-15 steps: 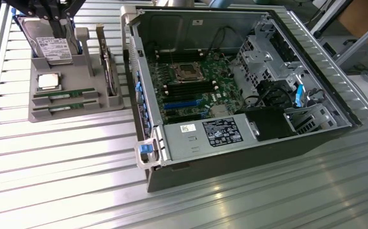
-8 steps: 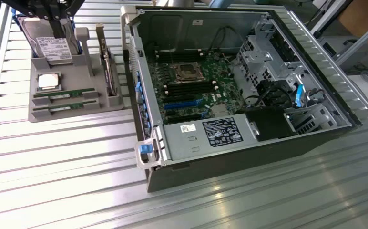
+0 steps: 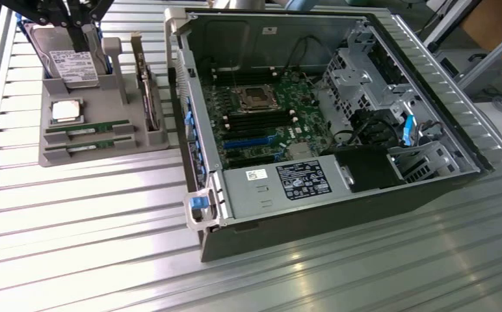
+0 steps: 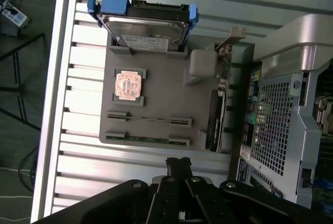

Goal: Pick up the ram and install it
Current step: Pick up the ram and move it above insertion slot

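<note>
You're getting the open computer case [image 3: 233,39] from above in the exterior view, with the motherboard [image 3: 273,130] and the power supply [image 3: 277,185] showing inside. The wrist view is giving you the case's perforated metal side instead, and it's looking down flat onto the grey tray [image 4: 166,94], so the tray's contents are reading more clearly there.

Counting what's sitting on the tray:
- one hard drive [image 4: 143,26], at the far end
- one processor chip [image 4: 128,84], in its own pocket
- one expansion card [image 4: 216,120], standing on edge along the side nearest the case
- two ram pieces: the first ram stick [image 4: 148,119], lying just beside the chip, and the second ram stick [image 4: 148,140], running parallel right next to it at the tray's outer edge

Both are sitting in their tray slots, well apart from the motherboard.

The arm is coming down from the top corner on the exterior view's left, with the gripper [image 3: 79,40] hanging over the hard-drive end of the tray. In the wrist view the gripper's fingers [image 4: 174,166] are sitting pressed together, gripping nothing and touching neither stick.
</note>
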Available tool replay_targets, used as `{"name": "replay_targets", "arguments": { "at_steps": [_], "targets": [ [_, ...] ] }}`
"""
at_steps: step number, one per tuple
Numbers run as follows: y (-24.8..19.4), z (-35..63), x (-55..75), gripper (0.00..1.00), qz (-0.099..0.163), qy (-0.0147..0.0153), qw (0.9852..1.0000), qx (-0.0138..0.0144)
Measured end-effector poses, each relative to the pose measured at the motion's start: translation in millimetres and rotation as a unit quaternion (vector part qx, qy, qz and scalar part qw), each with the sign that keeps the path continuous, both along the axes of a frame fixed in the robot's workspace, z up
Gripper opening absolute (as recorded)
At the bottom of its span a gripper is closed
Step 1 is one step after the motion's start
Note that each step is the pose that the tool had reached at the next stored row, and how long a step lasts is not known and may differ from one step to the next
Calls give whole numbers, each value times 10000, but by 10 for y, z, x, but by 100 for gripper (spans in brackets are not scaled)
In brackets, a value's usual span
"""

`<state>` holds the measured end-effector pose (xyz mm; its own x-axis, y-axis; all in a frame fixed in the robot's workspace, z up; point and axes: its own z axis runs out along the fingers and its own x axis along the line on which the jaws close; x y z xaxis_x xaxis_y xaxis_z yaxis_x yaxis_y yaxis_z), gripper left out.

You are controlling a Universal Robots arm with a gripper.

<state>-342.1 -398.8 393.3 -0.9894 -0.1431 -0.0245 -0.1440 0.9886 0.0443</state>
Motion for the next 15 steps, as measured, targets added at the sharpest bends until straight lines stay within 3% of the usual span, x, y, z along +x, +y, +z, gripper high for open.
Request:
{"name": "replay_targets", "arguments": {
  "at_steps": [4, 15],
  "targets": [
    [0, 0, 0, 11, 230, 0, 9997, 0],
    [0, 0, 0, 11, 766, 0, 9971, 0]
  ]
}}
